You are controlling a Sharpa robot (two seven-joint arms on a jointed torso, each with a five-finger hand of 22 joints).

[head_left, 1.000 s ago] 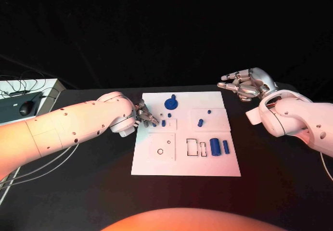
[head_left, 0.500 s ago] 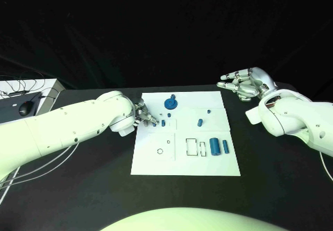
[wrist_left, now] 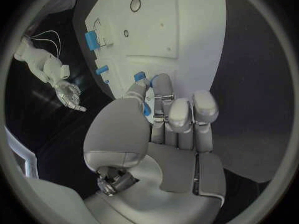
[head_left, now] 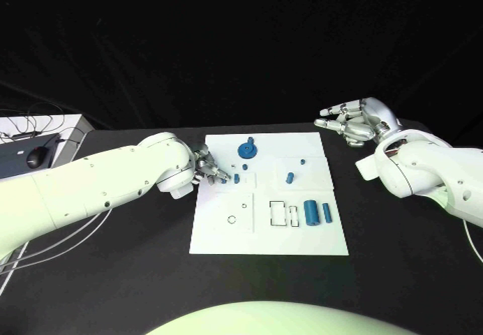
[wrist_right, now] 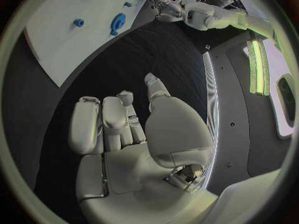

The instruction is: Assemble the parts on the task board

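Observation:
The white task board (head_left: 271, 234) lies mid-table. My left hand (head_left: 209, 167) rests at its left edge, and in the left wrist view a small blue part (wrist_left: 147, 108) shows pinched between thumb and finger of that hand (wrist_left: 165, 129). Just beyond the fingertips stands a short blue peg (head_left: 236, 178). A blue gear-like disc (head_left: 248, 149) sits near the board's far edge, a blue block (head_left: 291, 177) mid-board, and two blue cylinders (head_left: 319, 211) to the right. My right hand (head_left: 357, 120) hovers off the board's far right corner, fingers apart and half curled, holding nothing.
Rectangular slots (head_left: 284, 213) and a round hole (head_left: 232, 219) mark the board's near half. A grey box with cables and a mouse (head_left: 38, 155) sits at the table's far left. Bare black table surrounds the board.

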